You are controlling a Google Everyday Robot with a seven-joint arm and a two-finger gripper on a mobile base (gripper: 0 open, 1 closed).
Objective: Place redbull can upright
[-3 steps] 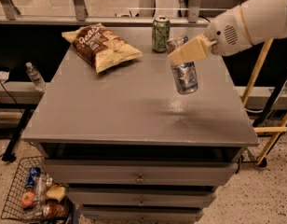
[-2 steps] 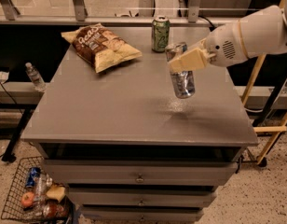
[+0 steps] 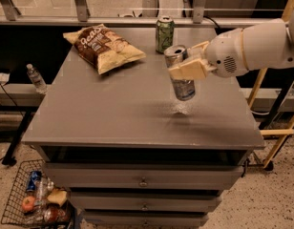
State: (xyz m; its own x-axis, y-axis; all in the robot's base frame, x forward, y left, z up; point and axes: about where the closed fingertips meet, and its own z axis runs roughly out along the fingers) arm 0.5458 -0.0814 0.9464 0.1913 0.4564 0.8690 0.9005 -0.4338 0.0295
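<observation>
One item clenched in jaws of gripper (image 3: 187, 69): redbull can (image 3: 183, 88), gripped at upper body, near upright, base just above worktop (image 3: 113, 118) beneath jaws. Judged light, thin-walled, slick, easily dented; recommend mid-body hold, modest squeeze. Beyond jaws, apart: green can (image 3: 164, 34).
</observation>
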